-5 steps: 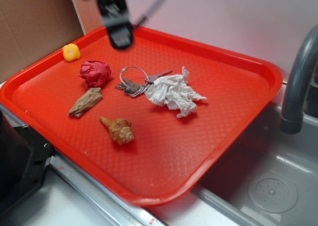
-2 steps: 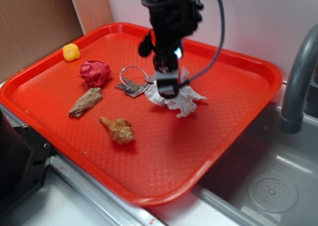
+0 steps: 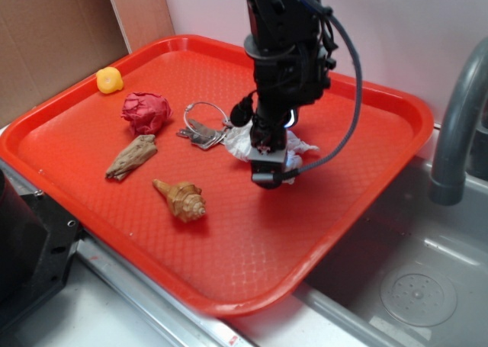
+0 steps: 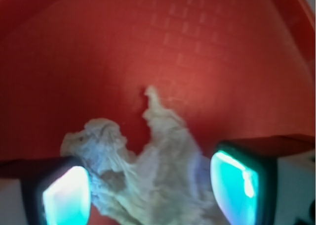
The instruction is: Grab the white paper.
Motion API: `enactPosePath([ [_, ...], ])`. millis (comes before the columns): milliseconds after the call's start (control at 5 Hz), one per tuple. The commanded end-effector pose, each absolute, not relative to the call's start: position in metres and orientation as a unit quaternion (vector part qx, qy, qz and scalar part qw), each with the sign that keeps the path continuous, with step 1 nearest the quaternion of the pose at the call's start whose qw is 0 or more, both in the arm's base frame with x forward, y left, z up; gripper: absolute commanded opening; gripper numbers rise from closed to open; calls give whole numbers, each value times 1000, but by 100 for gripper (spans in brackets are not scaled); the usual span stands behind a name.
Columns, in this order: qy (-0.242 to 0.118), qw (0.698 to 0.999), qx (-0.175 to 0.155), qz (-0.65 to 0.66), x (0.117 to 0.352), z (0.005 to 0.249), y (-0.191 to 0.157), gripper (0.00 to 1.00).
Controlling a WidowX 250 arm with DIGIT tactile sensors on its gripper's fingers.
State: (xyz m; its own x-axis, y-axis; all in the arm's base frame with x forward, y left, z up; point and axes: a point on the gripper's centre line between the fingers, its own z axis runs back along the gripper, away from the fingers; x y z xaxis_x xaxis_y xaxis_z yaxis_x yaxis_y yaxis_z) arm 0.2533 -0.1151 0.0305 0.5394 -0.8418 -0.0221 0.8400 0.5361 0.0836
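**Item: the white paper** (image 4: 143,170). A crumpled tissue-like wad with ragged, pointed edges. It lies on the red tray (image 3: 328,232), right of centre and toward the far side, mostly hidden in the exterior view by the arm; scraps of white show either side of the tool. Just left of it lies a ring of keys (image 3: 202,130), touching or nearly touching its left edge.

**Handling, as judged.** Very light, soft and compressible, with no stiffness to resist a squeeze. Not slippery; the creased surface should catch on the pads. Not fragile in the breaking sense, though a thin point could tear off if pinched alone. Best hold: the thick central bulk, not the peak that juts toward the far side in the wrist view.

**Item: the gripper** (image 4: 148,185). Lowered over the wad. The wrist view shows the fingers (image 4: 66,193) spread wide, one at each side of the paper, with the bulk between them and nothing yet clamped. Whether the tips touch the tray cannot be told.

**Risk, as judged.** The keys sit close enough that a low close might drag the ring along.

**Other contents of tray.** Red paper ball (image 3: 146,111), far left; brown scrap (image 3: 131,157), near it; seashell (image 3: 181,200), nearer still; small yellow object (image 3: 109,80), far-left corner. All well apart from the wad.
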Motion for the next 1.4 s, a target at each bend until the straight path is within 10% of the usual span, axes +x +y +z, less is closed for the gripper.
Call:
enactPosePath([
  [0, 1, 892, 24, -452, 249, 28, -107, 100],
  [200, 7, 906, 28, -422, 244, 27, -94, 0],
  [800, 43, 942, 107, -314, 227, 45, -66, 0],
  [1200, -15, 985, 91, -144, 212, 139, -47, 0],
])
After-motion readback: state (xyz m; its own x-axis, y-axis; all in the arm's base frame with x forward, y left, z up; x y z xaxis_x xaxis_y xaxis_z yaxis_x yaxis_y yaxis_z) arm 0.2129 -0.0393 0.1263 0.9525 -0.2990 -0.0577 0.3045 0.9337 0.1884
